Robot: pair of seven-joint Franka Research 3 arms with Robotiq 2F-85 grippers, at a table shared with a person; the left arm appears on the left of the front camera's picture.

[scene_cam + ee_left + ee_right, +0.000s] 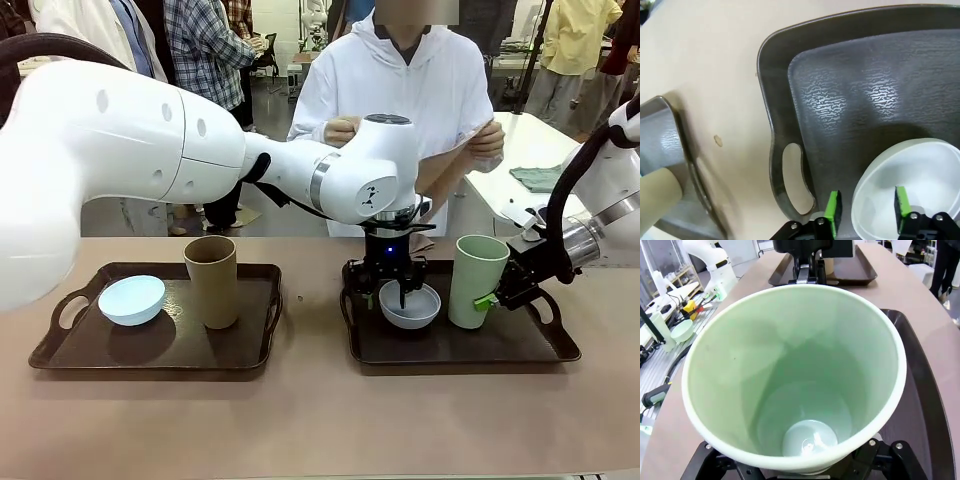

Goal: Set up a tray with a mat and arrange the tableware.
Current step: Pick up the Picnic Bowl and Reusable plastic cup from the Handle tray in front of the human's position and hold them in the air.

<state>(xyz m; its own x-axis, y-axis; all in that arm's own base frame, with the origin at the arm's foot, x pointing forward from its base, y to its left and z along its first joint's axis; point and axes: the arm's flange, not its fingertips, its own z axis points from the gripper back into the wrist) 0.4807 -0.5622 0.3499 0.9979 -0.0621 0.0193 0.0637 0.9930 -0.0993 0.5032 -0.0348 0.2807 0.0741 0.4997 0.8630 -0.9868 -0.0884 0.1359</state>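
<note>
- Nearest the lens: the left arm (120, 150), a bulky white link reaching across the bare table (320, 425) toward the right-hand tray (460, 362).
- Left gripper (866, 206): points straight down over the greyish white bowl (920, 170). The jaws are about half spread and straddle the rim. One green pad (832, 212) hangs just outside the wall and the other stands inside the bowl. A sliver of gap shows at the outer pad, so I read no pinch yet.
- The bowl sits on the tray's textured bottom (865, 90), with the tray handle just outside the outer pad.
- Beside that gripper on the same tray: the light green tumbler (478, 280), upright. The right gripper (495, 298) is clamped on its lower side, and a green pad is pressed to the wall.
- Well off to the other side of the left gripper: a second tray (150, 362) holds the pale blue bowl (132, 300) and the tan-brown tumbler (211, 282).
- Beyond both grippers: a person (400, 90) with hands raised at the chest, away from the tableware.
- Judgement, step in hand: gripping the bowl by its rim. To do it well, bring the pads square onto the wall, seated deep enough not to slip. Then lift vertically so the tray isn't dragged, keeping clear of the tumbler beside it.
</note>
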